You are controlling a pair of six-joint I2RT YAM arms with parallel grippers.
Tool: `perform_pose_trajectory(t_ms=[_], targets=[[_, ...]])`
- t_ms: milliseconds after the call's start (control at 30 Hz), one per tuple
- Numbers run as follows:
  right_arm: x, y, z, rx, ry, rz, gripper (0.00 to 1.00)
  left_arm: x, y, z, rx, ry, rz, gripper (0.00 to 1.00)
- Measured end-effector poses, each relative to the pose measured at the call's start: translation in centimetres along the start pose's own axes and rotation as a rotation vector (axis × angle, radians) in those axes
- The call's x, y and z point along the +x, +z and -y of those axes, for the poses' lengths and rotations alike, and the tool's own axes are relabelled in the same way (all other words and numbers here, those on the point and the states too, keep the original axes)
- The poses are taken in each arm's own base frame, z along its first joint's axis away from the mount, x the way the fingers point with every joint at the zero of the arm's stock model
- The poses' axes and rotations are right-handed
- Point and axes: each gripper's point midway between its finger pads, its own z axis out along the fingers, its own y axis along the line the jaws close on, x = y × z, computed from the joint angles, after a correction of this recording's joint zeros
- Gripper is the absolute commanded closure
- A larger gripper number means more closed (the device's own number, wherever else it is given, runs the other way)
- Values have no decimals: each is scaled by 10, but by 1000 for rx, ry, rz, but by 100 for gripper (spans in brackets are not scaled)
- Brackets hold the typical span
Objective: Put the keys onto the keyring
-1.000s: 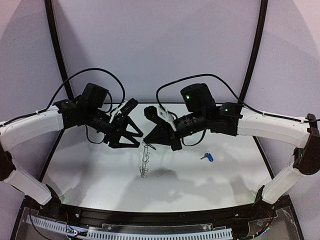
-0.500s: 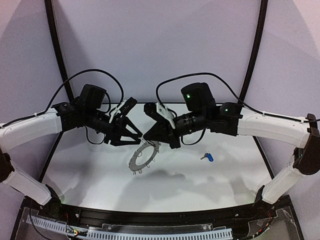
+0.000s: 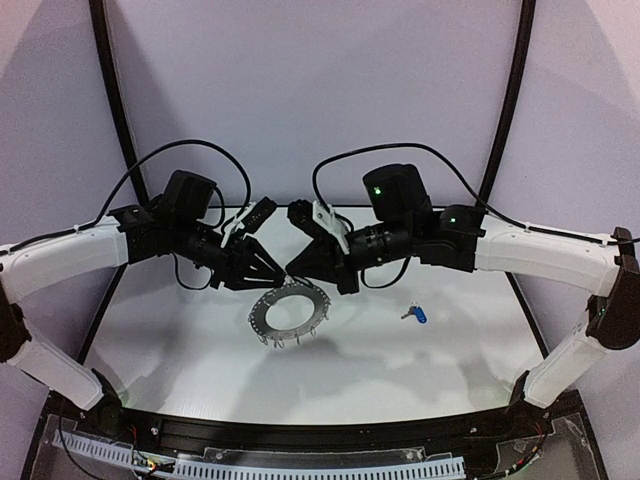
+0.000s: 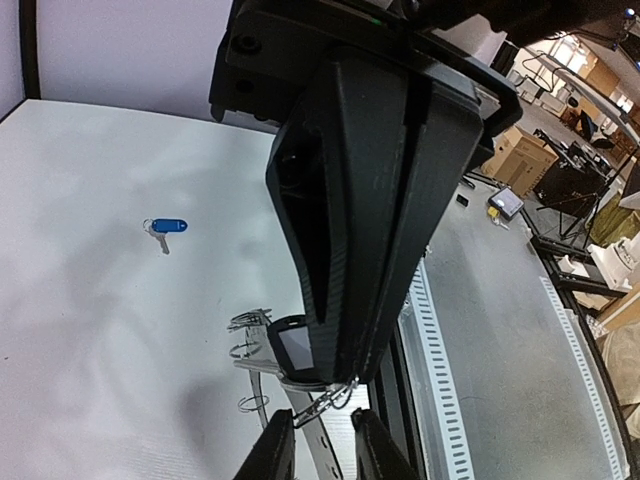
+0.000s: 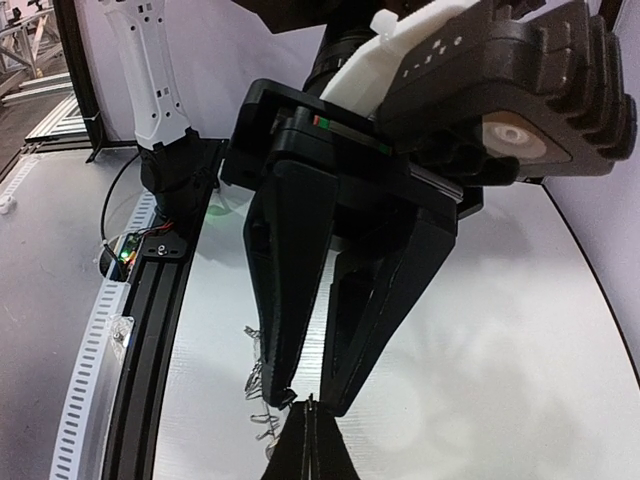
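Top external: keyring has swung flat beneath the right tool grasping it; right tool clenched; clips likely reachable.

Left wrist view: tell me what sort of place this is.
Probably a robotics lab or workshop: a white table, with cardboard boxes and black equipment stands on the floor beyond its edge.

A lab: cardboard boxes, equipment stands beyond table
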Motion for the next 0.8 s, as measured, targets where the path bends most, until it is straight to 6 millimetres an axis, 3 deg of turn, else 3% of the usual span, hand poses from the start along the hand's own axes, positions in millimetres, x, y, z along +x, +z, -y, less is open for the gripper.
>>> perform_pose_trajectory(t_ms=[200, 367, 600, 800], targets=[[-3, 0, -1, -7, 7, 11, 100, -1, 1, 0, 10, -3, 5, 96], [-8, -1, -2, -15, 5, 24, 100, -1, 3, -1, 26, -1, 8, 96], [-14, -2, -4, -33, 0, 38, 100, -2, 4, 1, 42, 3, 15, 86], [-16, -2, -5, -39, -1, 42, 100, -7, 4, 5, 67, 22, 34, 87]])
